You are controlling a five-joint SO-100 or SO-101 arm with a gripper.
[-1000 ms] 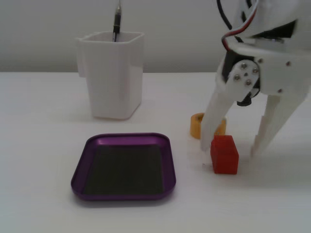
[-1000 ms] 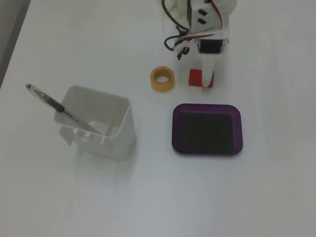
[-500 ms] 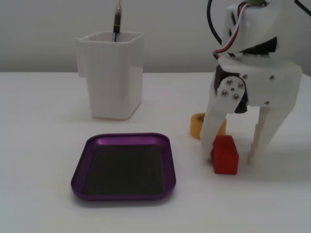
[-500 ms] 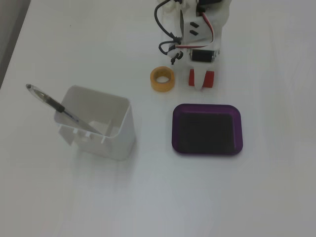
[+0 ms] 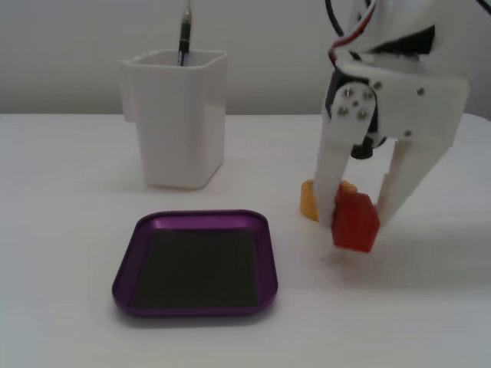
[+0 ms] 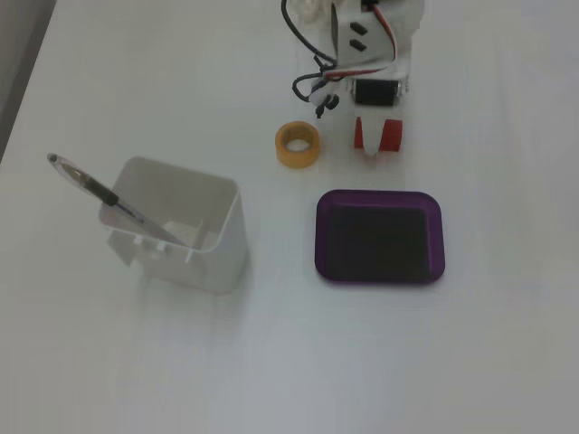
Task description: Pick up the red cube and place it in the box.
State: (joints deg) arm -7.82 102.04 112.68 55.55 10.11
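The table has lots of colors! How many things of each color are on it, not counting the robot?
Red: 1, the red cube
Yellow: 1, the tape roll
Purple: 1, the tray
White: 1, the cup
Black: 1, the pen in the cup
Total: 5

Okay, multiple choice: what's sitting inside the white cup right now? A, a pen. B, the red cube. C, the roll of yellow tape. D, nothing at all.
A: a dark pen leans inside the white cup, its tip poking above the rim in both fixed views, while the red cube sits between the fingers of the gripper and the yellow tape roll lies on the table.
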